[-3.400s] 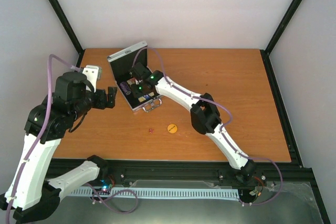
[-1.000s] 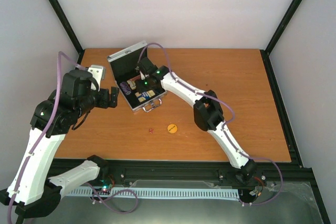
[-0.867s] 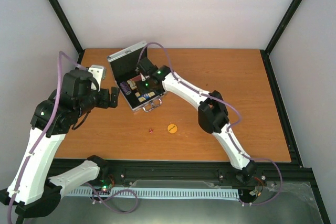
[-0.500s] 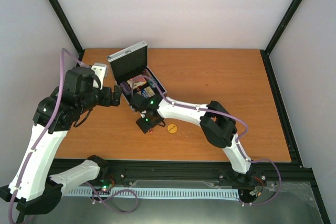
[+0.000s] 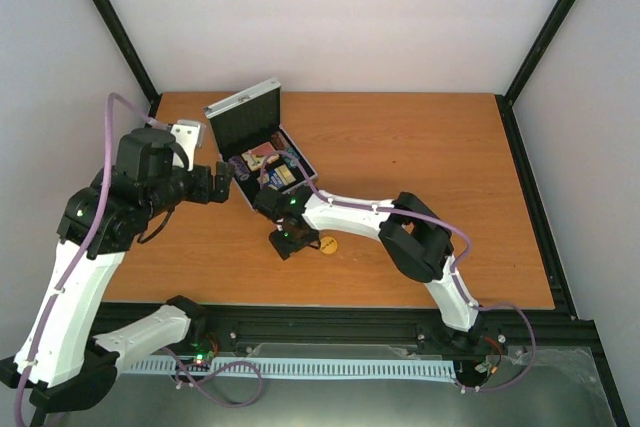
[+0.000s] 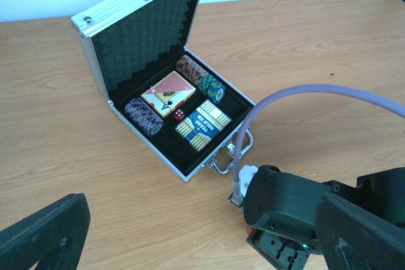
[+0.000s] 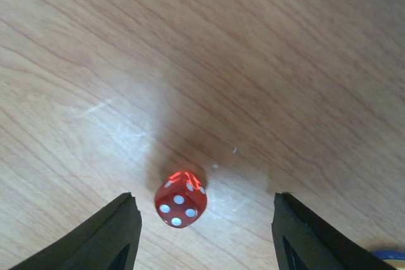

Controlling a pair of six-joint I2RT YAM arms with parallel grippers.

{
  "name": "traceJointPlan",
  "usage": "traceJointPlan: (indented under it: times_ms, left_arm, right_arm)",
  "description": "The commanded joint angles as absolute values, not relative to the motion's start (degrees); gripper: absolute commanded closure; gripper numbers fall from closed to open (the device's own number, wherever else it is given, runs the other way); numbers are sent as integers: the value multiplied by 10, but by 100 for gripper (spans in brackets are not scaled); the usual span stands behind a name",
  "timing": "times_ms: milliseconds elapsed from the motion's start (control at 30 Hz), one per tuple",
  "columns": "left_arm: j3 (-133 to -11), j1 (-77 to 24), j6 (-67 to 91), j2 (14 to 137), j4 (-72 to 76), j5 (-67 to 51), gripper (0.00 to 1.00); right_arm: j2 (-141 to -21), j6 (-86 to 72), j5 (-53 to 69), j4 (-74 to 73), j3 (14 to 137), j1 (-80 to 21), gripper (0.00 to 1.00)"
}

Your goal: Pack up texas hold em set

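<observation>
Right claw (image 7: 204,231), spread wide, had left the silver aluminium case (image 6: 149,36) to straddle a small red die (image 7: 180,198) on the wooden surface (image 7: 266,55), next for packing.

The die (image 7: 180,198) lies on the table (image 5: 420,147) between the right pincer's (image 7: 205,219) fingers, before the open case (image 6: 126,42).

Right wrist view: the right gripper (image 7: 205,229) is over the wooden table (image 7: 266,55), with its two black fingers (image 7: 117,235) spread wide at the lower edge. A red die (image 7: 180,198) with white pips lies on the table between them, nearer the finger at frame left and touching neither. A blue sliver (image 7: 389,254) at the lower right corner cannot be identified.
</observation>
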State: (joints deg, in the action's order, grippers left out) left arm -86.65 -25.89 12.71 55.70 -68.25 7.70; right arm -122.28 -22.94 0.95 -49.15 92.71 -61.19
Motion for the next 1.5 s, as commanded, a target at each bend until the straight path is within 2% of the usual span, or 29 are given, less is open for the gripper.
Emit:
traceJointPlan:
  times_ms: [0, 200, 633, 700, 833, 933, 1000, 1167, 1467]
  left_arm:
    - [-880, -259, 141, 542, -691, 77, 0]
    - [-872, -259, 143, 532, -693, 85, 0]
    - [-866, -259, 142, 527, -693, 88, 0]
    - [-865, -259, 141, 527, -693, 90, 0]
    - [-862, -259, 141, 525, -694, 93, 0]
    - [-860, -259, 141, 522, -694, 93, 0]
    - [-859, -259, 140, 521, -695, 94, 0]
    - [-858, -259, 138, 521, -694, 93, 0]
    - [-853, -259, 135, 514, -694, 100, 0]
  right_arm:
    - [-1231, -236, 13, -488, 957, -618, 42]
    - [-1240, -235, 19, -495, 962, -627, 50]
    - [-1249, -242, 12, -503, 952, -634, 52]
    - [-1251, -243, 13, -504, 951, -634, 56]
    - [-1251, -245, 14, -502, 942, -634, 57]
    - [-1252, -246, 14, -501, 937, -634, 64]
    - [-1252, -247, 14, -501, 935, -634, 64]
    - [-1252, -248, 15, -501, 937, -634, 79]
    - [-1250, -243, 0, -527, 974, -633, 86]
